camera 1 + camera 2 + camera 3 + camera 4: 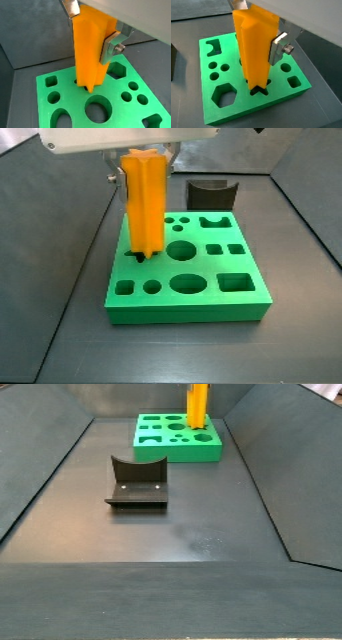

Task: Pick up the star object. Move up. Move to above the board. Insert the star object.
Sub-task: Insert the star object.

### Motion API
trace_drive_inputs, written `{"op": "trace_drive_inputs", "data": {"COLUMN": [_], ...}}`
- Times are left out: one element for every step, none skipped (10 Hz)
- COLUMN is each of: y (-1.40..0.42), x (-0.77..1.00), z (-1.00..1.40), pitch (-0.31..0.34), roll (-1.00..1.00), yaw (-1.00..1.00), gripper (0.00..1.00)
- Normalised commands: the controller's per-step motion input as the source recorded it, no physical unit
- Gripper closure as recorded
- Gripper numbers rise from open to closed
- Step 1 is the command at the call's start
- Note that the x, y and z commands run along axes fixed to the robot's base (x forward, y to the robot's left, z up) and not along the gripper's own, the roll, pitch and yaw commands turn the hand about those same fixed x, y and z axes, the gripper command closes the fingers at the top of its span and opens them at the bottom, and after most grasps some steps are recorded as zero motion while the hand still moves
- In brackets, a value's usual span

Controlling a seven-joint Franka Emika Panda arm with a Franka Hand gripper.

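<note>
Three steps look done: star (255,47) picked, lifted, carried over board (298,90). Gripper (93,25) above board, fingers (280,46) clenched on star's upper part. Star upright, lower tip at or just inside star hole. Left, by judgement: push down, release.

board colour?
Bright green board, clearest in a side view; the pincer above it grips the orange star object.

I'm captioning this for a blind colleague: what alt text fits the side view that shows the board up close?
The gripper holds the tall orange star object upright, its lower tip at a hole near the edge of the green board. A dark fixture stands behind the board on the grey floor.
</note>
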Motion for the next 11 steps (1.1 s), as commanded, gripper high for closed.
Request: {"op": "trace_drive_inputs", "data": {"y": [-0.02,-0.05,-0.05,-0.05,-0.07,-0.03,-0.05,-0.09,-0.03,-0.05,-0.01], "x": [-0.10,0.00,0.00,0.00,0.00,0.00,-0.02,-0.01,-0.02,-0.11,-0.19], "z": [0.03,0.00,0.00,-0.01,-0.05,-0.08,-0.09,-0.07,-0.08,-0.10,-0.20], "pitch": [0.014,0.000,0.000,0.000,0.001,0.001,0.000,0.000,0.000,0.000,0.000], "roll": [0.07,0.03,0.05,0.05,0.05,0.08,0.09,0.10,0.10,0.10,0.15], "yaw": [0.00,0.00,0.00,0.00,0.00,-0.01,-0.06,-0.04,-0.02,-0.06,-0.07], "gripper": [1.00,1.00,1.00,1.00,1.00,1.00,1.00,1.00,1.00,1.00,1.00]}}
